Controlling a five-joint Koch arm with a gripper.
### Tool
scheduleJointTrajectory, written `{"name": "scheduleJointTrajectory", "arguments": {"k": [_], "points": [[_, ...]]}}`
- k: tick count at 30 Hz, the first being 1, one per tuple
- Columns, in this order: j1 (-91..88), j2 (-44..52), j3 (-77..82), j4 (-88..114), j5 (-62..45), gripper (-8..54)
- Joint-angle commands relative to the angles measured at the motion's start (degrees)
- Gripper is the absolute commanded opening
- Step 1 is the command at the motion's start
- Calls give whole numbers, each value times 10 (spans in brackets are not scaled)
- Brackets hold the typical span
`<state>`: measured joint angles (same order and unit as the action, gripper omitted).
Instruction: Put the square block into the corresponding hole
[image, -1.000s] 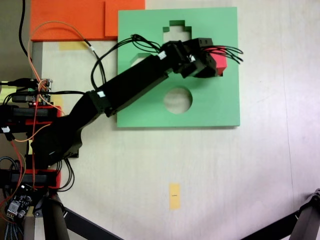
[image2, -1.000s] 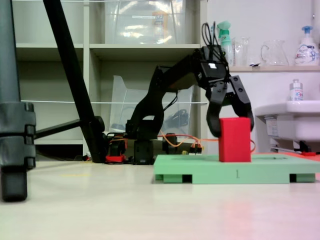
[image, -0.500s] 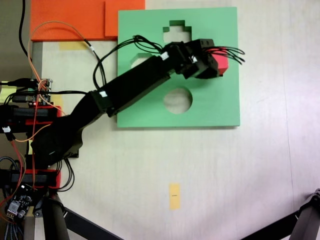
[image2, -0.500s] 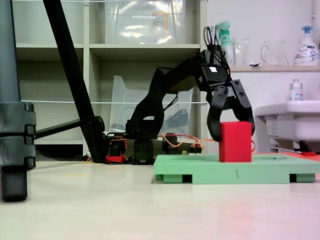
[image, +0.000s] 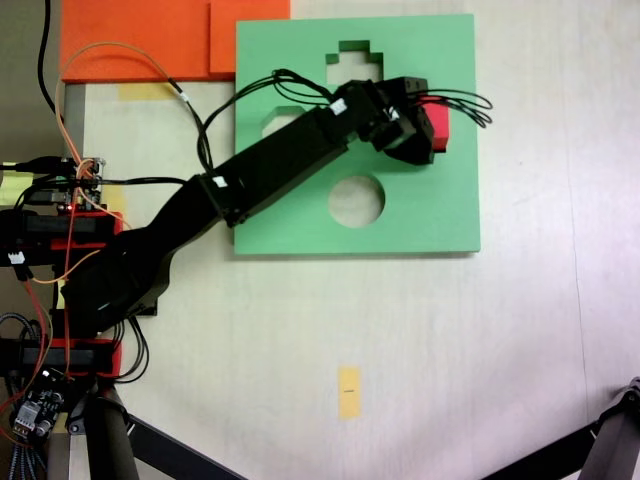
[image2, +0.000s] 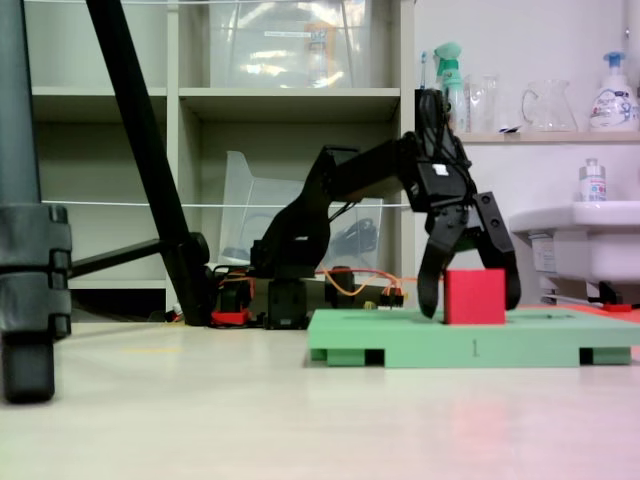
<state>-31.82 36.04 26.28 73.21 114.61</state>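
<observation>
I have the black claw with its jaws spread wide either side of the small bright red foam cube, right of centre in a fixed view. The cube sits partly sunk into the flat green foam board, apparently in its square cutout. If I lift carelessly, a fingertip could drag it out.

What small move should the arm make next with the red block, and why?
Probably press the square block further down: in the side fixed view it stands above the green board top, not yet flush, with the gripper jaws spread around it.
</observation>
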Motion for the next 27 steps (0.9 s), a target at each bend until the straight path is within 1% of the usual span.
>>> {"name": "scheduleJointTrajectory", "arguments": {"k": [1,2,3,4,7,10,12,13,16,20,21,23,25,26,27], "points": [[-18,11,-5,-11,7,440],[-24,17,-6,-4,13,462],[-29,23,-6,0,16,505],[-33,30,-6,7,18,522],[-40,69,-6,57,11,522],[-49,143,-5,128,-31,521],[-47,182,-5,175,-100,520],[-36,212,-4,207,-184,519],[-2,281,-1,251,-335,519],[83,345,-1,250,-352,519],[121,358,-1,251,-381,519],[196,364,0,252,-475,519],[254,366,6,240,-562,504],[270,376,25,231,-598,503],[289,411,87,204,-632,503]]}}
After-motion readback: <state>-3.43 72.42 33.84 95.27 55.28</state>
